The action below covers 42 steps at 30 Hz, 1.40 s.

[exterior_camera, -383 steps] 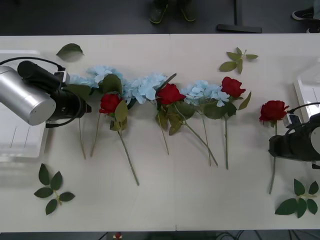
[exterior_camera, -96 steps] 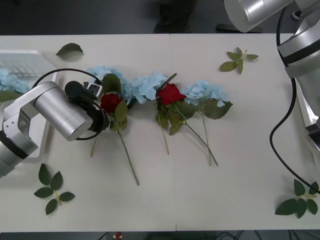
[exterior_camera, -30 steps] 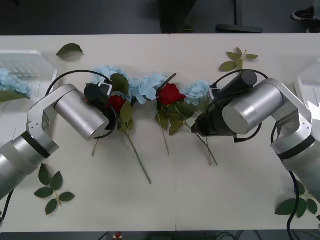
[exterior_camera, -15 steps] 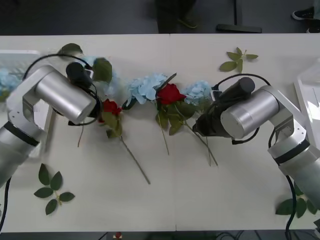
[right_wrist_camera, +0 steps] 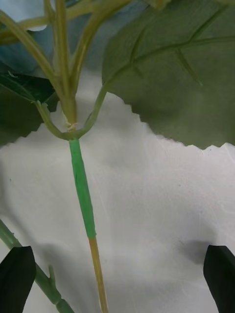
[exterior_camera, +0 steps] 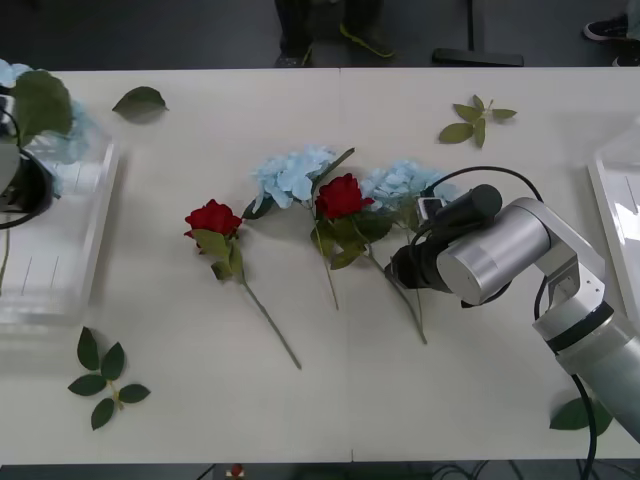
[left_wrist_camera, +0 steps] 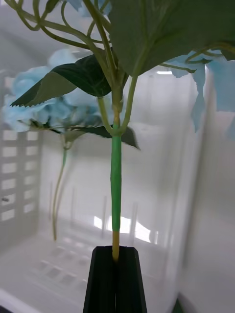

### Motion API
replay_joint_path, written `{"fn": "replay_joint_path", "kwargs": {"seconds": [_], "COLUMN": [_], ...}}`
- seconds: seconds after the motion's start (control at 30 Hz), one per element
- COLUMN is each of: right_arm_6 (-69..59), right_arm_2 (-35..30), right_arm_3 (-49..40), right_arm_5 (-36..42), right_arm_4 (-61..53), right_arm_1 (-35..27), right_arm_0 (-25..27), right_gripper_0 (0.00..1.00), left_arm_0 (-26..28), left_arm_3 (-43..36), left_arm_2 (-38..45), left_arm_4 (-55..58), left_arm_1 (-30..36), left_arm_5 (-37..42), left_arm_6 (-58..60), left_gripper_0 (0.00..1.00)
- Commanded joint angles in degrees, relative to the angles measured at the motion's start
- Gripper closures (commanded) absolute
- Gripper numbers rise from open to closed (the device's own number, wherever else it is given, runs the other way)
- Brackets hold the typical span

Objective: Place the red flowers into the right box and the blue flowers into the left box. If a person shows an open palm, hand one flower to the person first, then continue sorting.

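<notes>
Green leaf sprigs [exterior_camera: 105, 378] flank red flowers [exterior_camera: 212, 217] beside blue flowers [exterior_camera: 292, 173].

Right gripper [right_wrist_camera: 117, 281] spread wide, 2 black fingertips [right_wrist_camera: 16, 278] at either side, touching nothing. Blue flower stem [right_wrist_camera: 82, 195] runs between fingers, nearer one than other, green wrap turning tan closer in. Large serrated leaf [right_wrist_camera: 181, 78] beyond fingers. White table [right_wrist_camera: 156, 205] beneath. Second stem [right_wrist_camera: 29, 274] beside one fingertip.

Pale cream table [exterior_camera: 330, 400] under even light, dark floor [exterior_camera: 180, 35] beyond its far edge.
</notes>
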Motion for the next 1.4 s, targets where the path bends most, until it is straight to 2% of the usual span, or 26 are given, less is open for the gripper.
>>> {"fn": "replay_joint_path", "kwargs": {"seconds": [0.03, 0.07, 0.1, 0.13, 0.2, 0.33, 0.37, 0.67, 1.0, 1.03, 1.07, 1.1, 1.17, 1.23, 1.4], "right_arm_6": [2.4, 2.5, 2.5, 2.5, 2.6, 2.9, 3.0, 3.7, 4.0, 4.1, 4.4, 4.4, 4.6, 4.7, 5.0], "right_arm_2": [-0.4, -0.5, -0.5, -0.5, -0.4, -0.4, -0.5, -0.5, -3.2, -4.1, -5.3, -6.3, -8.6, -11.7, -20.5], "right_arm_3": [-0.4, -0.2, -0.1, 0.2, 0.5, 1.1, 1.3, 1.4, 0.4, -0.2, -1.7, -3.2, -6.2, -9.8, -17.1], "right_arm_5": [-0.7, -1.1, -1.3, -1.8, -2.3, -3.5, -3.9, -4.1, -3.4, -2.3, 0.1, 2.4, 7.2, 13.3, 24.4], "right_arm_4": [0.3, 0.2, 0.2, 0.3, 0.8, 1.5, 1.6, 1.6, -1.2, -2.2, -3.6, -5.0, -8.3, -13.2, -25.5], "right_arm_1": [1.2, 1.3, 1.3, 1.4, 1.6, 2.0, 2.0, 2.0, 1.7, 1.5, 0.9, 0.3, -1.2, -3.3, -8.1], "right_arm_0": [-0.3, -0.3, -0.3, -0.4, -0.4, -0.4, -0.4, -0.4, -1.4, -1.8, -2.6, -3.2, -4.6, -6.4, -8.9], "right_gripper_0": [0.03, 0.11, 0.24, 0.45, 0.67, 0.90, 1.00, 1.00, 1.00, 1.00, 1.00, 1.00, 1.00, 1.00, 1.00], "left_arm_0": [2.8, 3.3, 3.7, 4.3, 5.2, 5.5, 5.4, 5.4, 5.0, 5.0, 5.0, 5.0, 5.0, 5.0, 5.0], "left_arm_3": [1.7, 3.0, 3.9, 5.3, 7.6, 12.5, 14.1, 25.4, 26.0, 26.0, 26.0, 26.0, 26.0, 26.0, 26.0], "left_arm_2": [3.1, 3.6, 3.9, 4.0, 3.9, 3.8, 3.4, 0.9, -0.2, -0.2, -0.2, -0.2, -0.2, -0.2, -0.2], "left_arm_4": [-0.1, -0.9, -1.8, -3.1, -4.8, -6.3, -6.9, -14.0, -14.1, -14.2, -14.2, -14.2, -14.2, -14.2, -14.2], "left_arm_1": [3.1, 3.0, 3.0, 3.0, 3.0, 2.3, 2.0, -2.6, -3.3, -3.3, -3.3, -3.3, -3.3, -3.3, -3.3], "left_arm_5": [-2.7, -4.4, -5.8, -8.2, -12.3, -17.2, -18.6, -30.2, -30.2, -30.3, -30.3, -30.3, -30.3, -30.3, -30.3], "left_arm_6": [-2.2, -2.2, -2.2, -2.2, -2.1, -2.4, -2.6, -1.9, -2.2, -2.3, -2.3, -2.4, -2.4, -2.4, -2.4], "left_gripper_0": [1.00, 1.00, 1.00, 1.00, 1.00, 1.00, 1.00, 1.00, 0.99, 0.91, 0.75, 0.67, 0.56, 0.51, 0.51]}}
